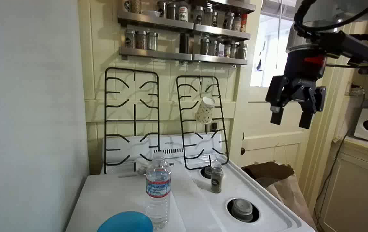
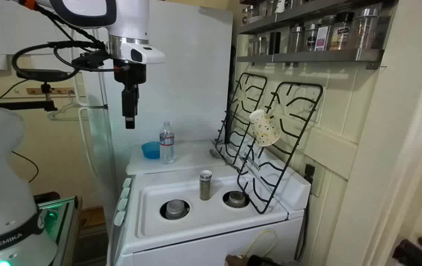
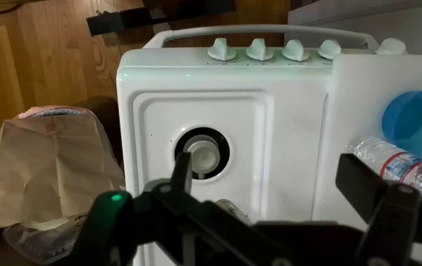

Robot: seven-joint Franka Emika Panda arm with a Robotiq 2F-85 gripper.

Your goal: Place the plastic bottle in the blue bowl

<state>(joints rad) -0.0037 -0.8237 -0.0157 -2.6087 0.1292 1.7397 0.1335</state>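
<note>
Wrist view: plastic bottle stands below the hand, well aside.

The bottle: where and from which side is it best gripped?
Probably by its label, from above, the open claw straddling it clear of the bowl: the bottle stands upright, tapers above the label, and has the bowl close beside it.

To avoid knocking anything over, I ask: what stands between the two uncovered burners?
A small jar stands upright roughly between the front burner and rear burner, slightly toward the plastic bottle; both exterior views show it.
</note>
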